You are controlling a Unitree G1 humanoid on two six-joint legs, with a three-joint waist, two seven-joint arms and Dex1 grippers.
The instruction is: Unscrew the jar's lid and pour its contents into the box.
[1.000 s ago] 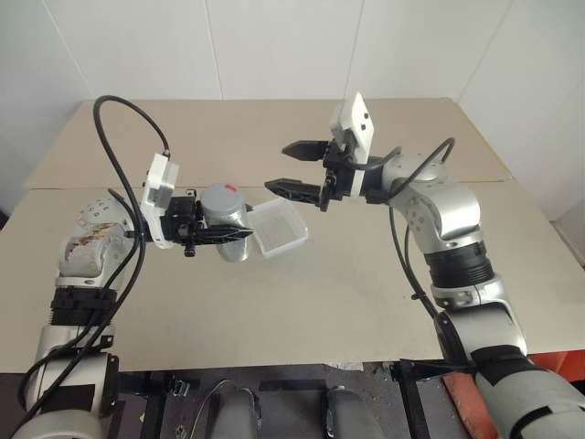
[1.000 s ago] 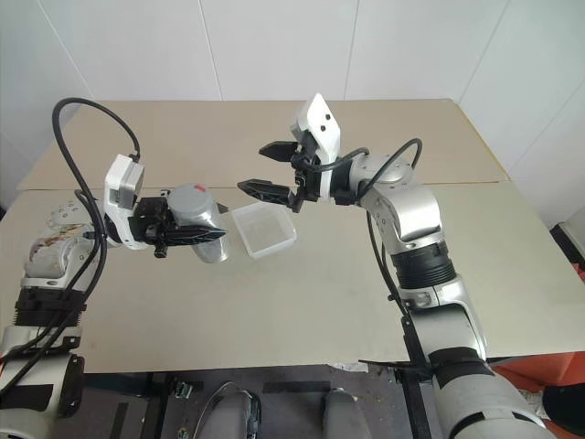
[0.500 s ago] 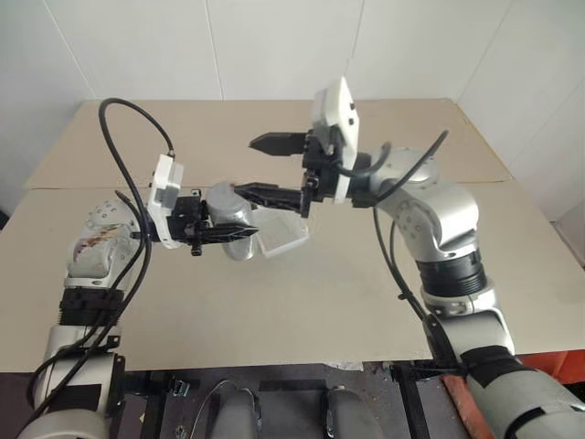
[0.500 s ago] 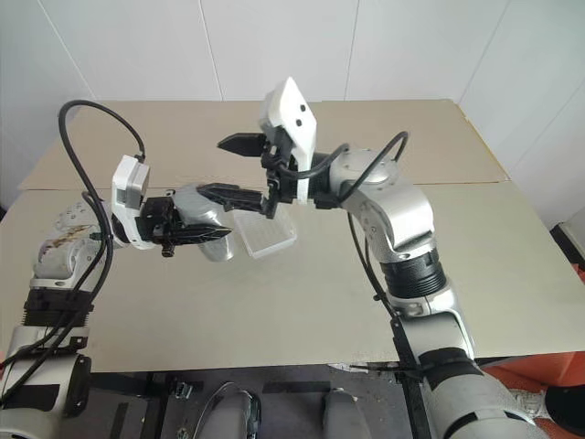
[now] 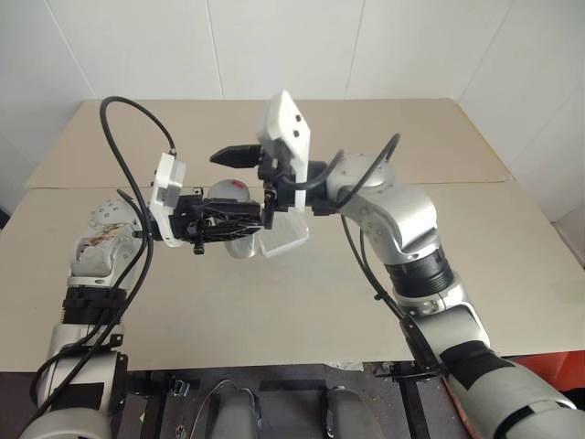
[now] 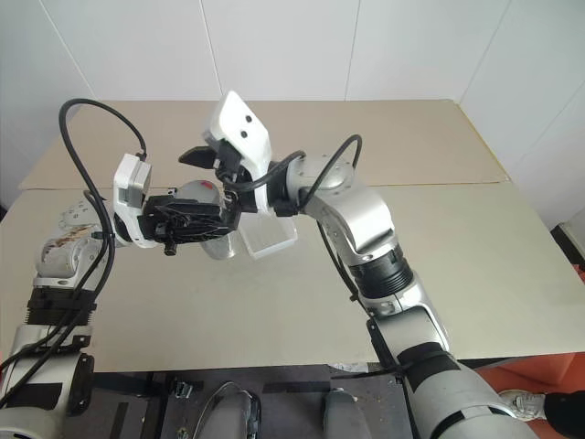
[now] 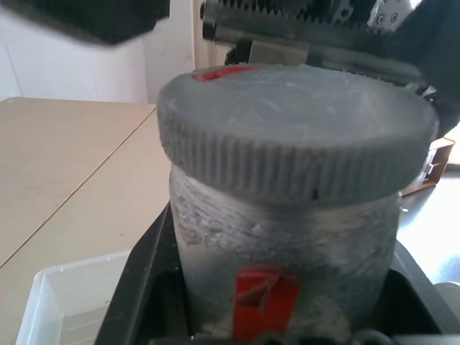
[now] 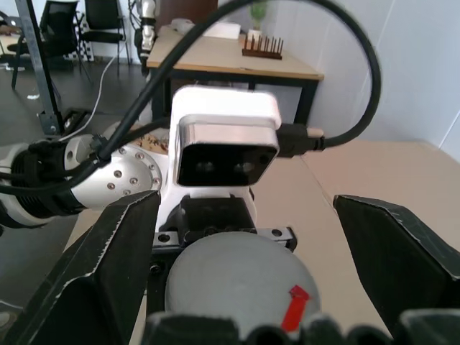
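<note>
Since a second ago the right claw (image 5: 239,187) has swung across — fingers wide, now straddling the lid (image 8: 241,277) — while the left claw (image 5: 228,227) keeps the jar (image 7: 287,251) clamped above the surface (image 5: 384,274), beside the box (image 5: 285,236).

We see a beige table (image 5: 384,274) with 1 translucent white box (image 5: 285,236) resting on it.
</note>
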